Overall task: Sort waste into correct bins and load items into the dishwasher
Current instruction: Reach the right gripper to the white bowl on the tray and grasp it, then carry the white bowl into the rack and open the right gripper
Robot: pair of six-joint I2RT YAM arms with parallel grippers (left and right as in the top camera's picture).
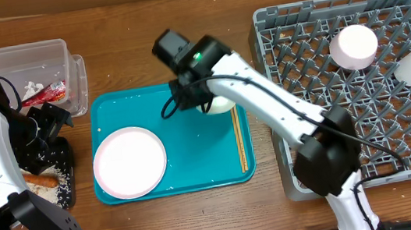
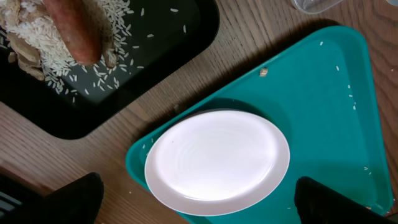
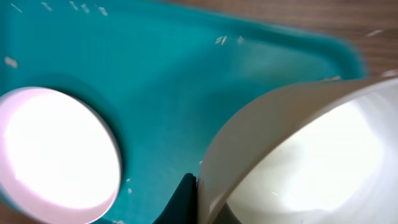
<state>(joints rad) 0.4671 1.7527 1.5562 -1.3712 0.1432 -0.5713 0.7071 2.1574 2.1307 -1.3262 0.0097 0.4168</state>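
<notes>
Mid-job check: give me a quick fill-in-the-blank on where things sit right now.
1. The right gripper is shut on the rim of the pale ____.
2. The white plate lies on the ____ serving tray.
3. The sausage lies in the ____ bin.
4. The left gripper is ____.
Missing words: bowl; teal; black; open.

Bright, even light falls from above. The plate [image 1: 129,162] glares blank white in every view, and the bowl [image 3: 298,162] burns out inside. The right wrist view is soft, the bowl blurred against the lens. The left wrist view is sharp. A soft shadow rims the plate on the tray [image 1: 193,144].
</notes>
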